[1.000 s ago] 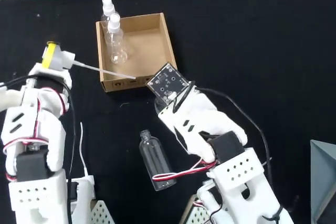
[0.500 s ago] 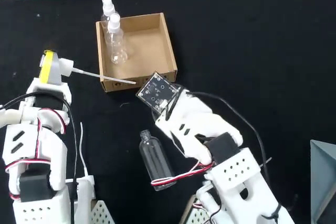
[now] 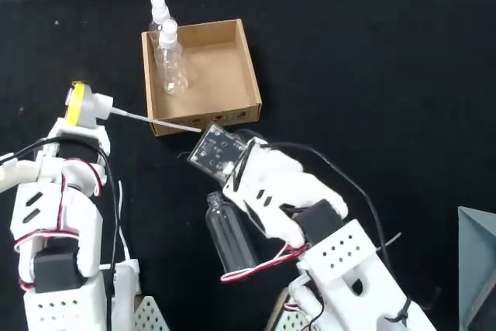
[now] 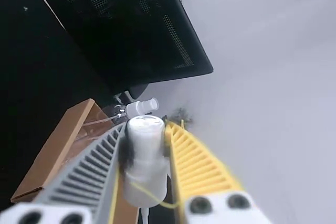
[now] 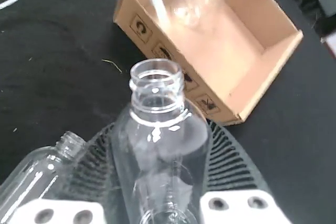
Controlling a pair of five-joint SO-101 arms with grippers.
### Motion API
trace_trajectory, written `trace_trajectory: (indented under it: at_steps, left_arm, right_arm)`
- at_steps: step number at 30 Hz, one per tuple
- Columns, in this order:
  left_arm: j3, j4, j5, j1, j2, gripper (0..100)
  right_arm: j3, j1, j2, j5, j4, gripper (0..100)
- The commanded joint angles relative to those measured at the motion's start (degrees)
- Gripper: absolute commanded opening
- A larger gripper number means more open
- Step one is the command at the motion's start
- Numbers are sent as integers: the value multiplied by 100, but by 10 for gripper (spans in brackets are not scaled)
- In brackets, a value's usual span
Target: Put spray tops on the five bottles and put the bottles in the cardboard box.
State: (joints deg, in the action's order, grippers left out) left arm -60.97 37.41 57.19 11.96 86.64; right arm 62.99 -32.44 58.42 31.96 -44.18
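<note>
Over the black counter [image 3: 372, 75], the right arm [image 3: 287, 191] is swinging back from the front of the box [image 3: 252, 75] toward the left arm [image 3: 54, 215]. The left arm is easing slightly nearer the robot while keeping its load aimed across. This is probably bringing an open neck and a spray top together, so a third capping seems to be starting. Two capped bottles [image 3: 172, 60] are already resting along one wall of the box, one cap poking past its far edge. A spare bottle [image 3: 230, 234], uncapped, is lying on the counter just beside the right arm. The right hand [image 5: 160, 129] is gripping a clear bottle [image 5: 157, 98], its fingers pressing both sides of the body and the bare mouth pointing toward the box. The left hand [image 4: 147, 129] is clamping the spray top [image 4: 143, 166] between its grey and yellow fingers. The thin tube [image 3: 155, 122] is sticking out toward the box's front wall, not yet reaching the clear bottle's mouth.
</note>
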Motion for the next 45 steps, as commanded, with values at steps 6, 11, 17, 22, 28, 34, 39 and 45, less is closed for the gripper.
trace_trajectory:
  at_steps: [6,11,17,22,28,34,39,45]
  left_arm:
    - [31,-79,-290,66,70,28]
    - [22,-79,-290,22,70,28]
    - [66,158,-290,-4,70,28]
    - [40,193,-299,-136,70,28]
    - [22,229,-299,-154,70,28]
    - [-145,185,-308,-418,70,28]
    - [-215,176,-308,-593,70,28]
    - [-224,176,-316,-602,70,28]
  right_arm:
    - [365,-149,224,334,765,88]
    - [505,-149,215,431,1020,88]
    - [505,-149,215,422,1037,88]
    - [505,-149,215,422,1037,88]
    - [505,-149,215,413,1037,88]
    - [505,-158,215,413,1037,88]
    - [505,-158,215,413,1037,88]
    - [505,-158,215,229,1046,88]
